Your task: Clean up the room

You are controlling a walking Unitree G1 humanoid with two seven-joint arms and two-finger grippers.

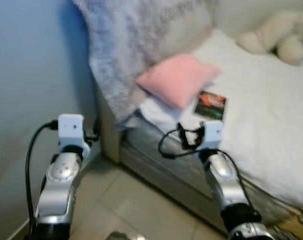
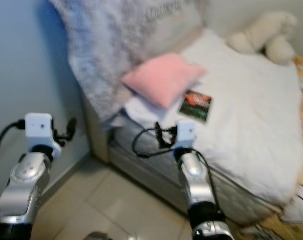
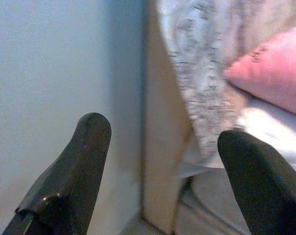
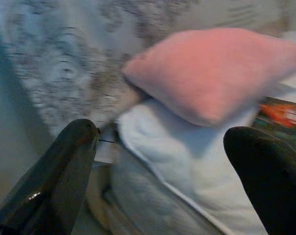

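I see a pale blue wall (image 1: 26,65) on the left side, and a floor of light beige tiles (image 1: 126,205) below. A bed (image 2: 251,130) with a white cover stands in the corner, its headboard end touching the wall. The mattress side (image 1: 161,165) looks grey. The light is soft and the view a little blurred.

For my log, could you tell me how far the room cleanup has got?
Nothing looks tidied yet. Both hands, left and right, are open and empty, raised at the bed's corner. Left to do: the pink pillow, the small book, the grey blanket and the plush toy lie loose on it.
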